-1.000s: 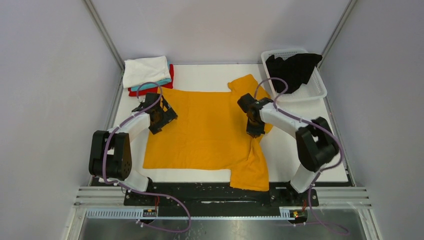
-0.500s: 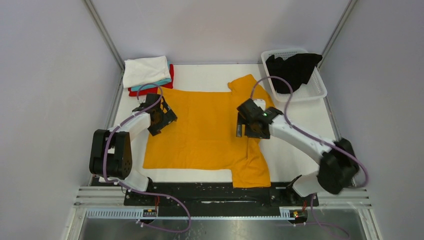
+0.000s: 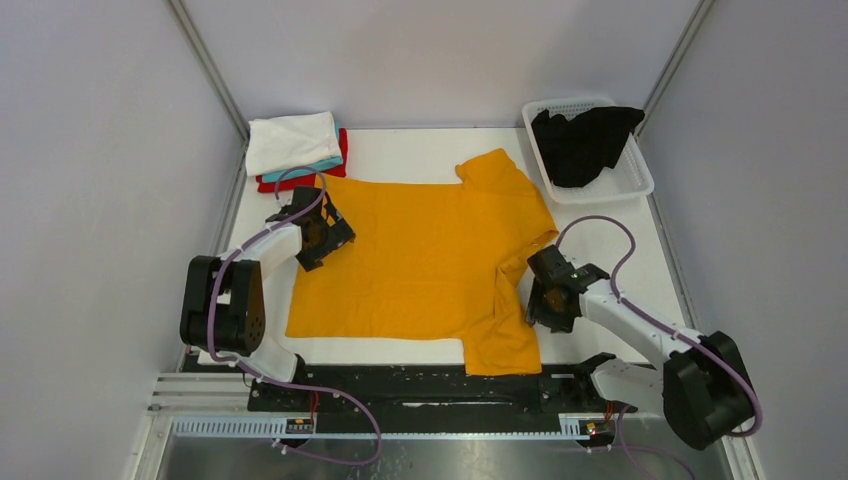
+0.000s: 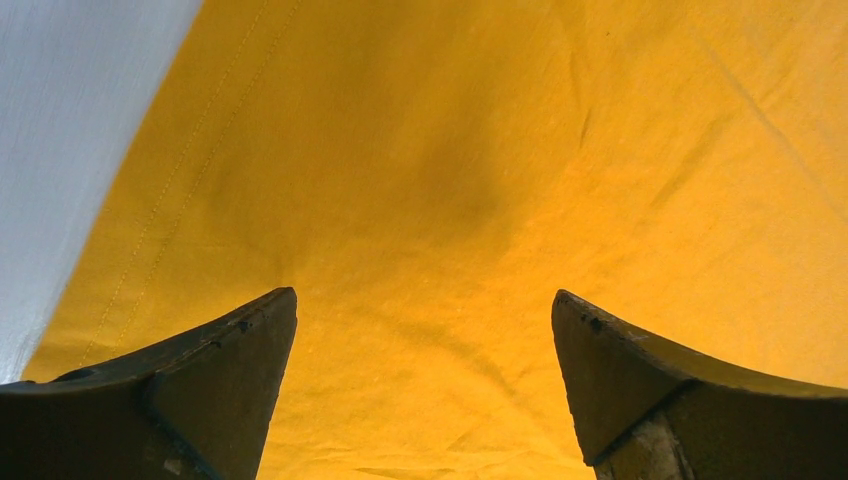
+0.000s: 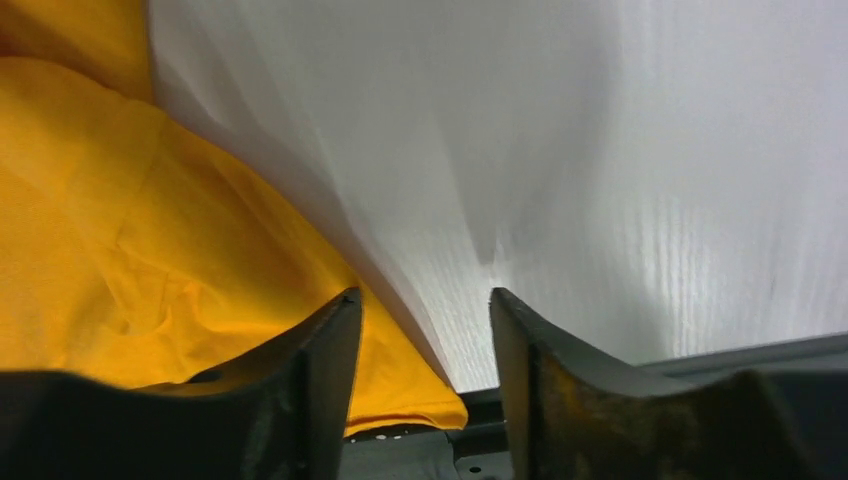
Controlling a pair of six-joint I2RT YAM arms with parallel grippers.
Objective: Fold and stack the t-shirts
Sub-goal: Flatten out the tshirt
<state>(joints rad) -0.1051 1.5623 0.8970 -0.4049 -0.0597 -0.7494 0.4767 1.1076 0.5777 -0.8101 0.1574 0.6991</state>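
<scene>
1. Mustard-orange t-shirt [image 3: 420, 255] lies spread flat on the white table [image 3: 400, 150] and fills most of its middle. One sleeve points to the far right. The other is bunched and creased at the near edge, its tip reaching the black rail [image 3: 400, 385].
2. Left gripper [image 3: 325, 235] sits over the shirt's left border. From the left wrist its fingers [image 4: 230, 350] stand wide apart with only orange cloth showing between them, and nothing is pinched. Whether the tips touch the cloth cannot be told.
3. Right gripper [image 3: 542, 308] is low beside the shirt's right border, near the bunched sleeve. The right wrist view shows a narrow gap between its fingers [image 5: 320, 370], with bare table and the shirt's edge beyond and nothing gripped. The finger bases are cut off at the bottom of that view.
4. A folded stack sits in the far left corner. The white t-shirt [image 3: 293, 140] lies on top and hides most of the teal t-shirt [image 3: 315, 164], which shows only as a thin strip. The red t-shirt [image 3: 290, 184] at the bottom is seen only along its near and right edges.
5. The black t-shirt [image 3: 585, 140] is heaped in the white lattice basket [image 3: 605, 193] at the far right corner and drapes over its right rim. Its folds are hard to make out, and it covers most of the basket's floor.
</scene>
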